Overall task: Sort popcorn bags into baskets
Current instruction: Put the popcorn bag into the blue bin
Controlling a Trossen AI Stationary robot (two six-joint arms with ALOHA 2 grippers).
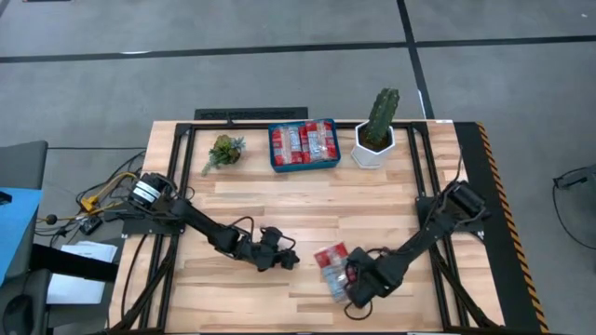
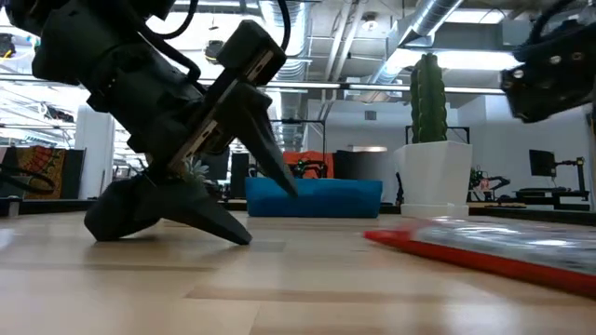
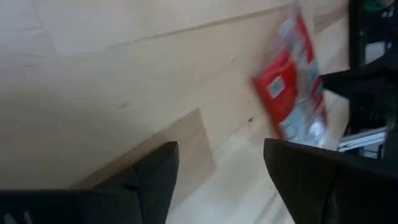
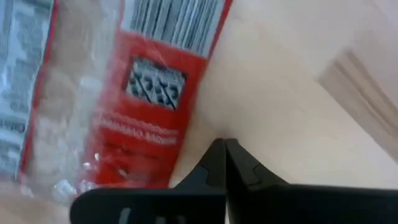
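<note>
Wooden table [image 1: 372,200] fills the middle of the high view. At top centre the blue basket [image 1: 304,166] already holds several red bags [image 1: 304,142]. One bag [image 1: 332,265] lies loose on the wood at lower centre-right, so the sorting looks nearly finished. Right gripper [image 1: 351,282] sits just beside it, fingers pressed together and empty. Left gripper [image 1: 291,260] rests at lower centre, partly open, also empty.

Left claw [image 1: 291,261] low near table centre, fingers apart, right claw [image 1: 352,288] closed (fingertips together), both arms reaching inward
</note>
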